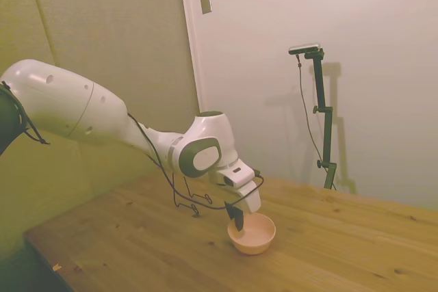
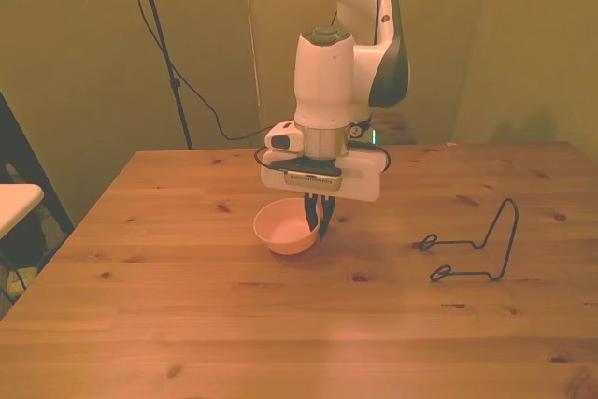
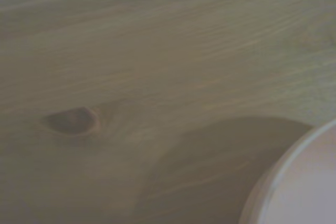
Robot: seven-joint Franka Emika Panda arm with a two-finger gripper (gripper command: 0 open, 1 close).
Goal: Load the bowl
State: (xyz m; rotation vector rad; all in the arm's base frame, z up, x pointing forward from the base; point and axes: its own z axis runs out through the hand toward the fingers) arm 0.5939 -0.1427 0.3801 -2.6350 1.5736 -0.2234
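1. The pink bowl (image 2: 285, 227) sits on the wooden tabletop (image 2: 187, 306), near the middle, right under the robot's white arm (image 2: 327, 81).
2. The hand (image 2: 319, 216) points straight down at the side of the bowl nearest the front view's right. Its two dark fingers (image 1: 238, 219) are pressed close together on the bowl's rim, one inside and one outside. This looks like a pinch on the thin wall, so the bowl can be lifted by its edge.
3. The black wire rack (image 2: 475, 248) stands well apart from the bowl, toward the front view's right. That is likely where the bowl must go.
4. The bowl looks light and smooth, so it may slip or tip if the pinch is weak.
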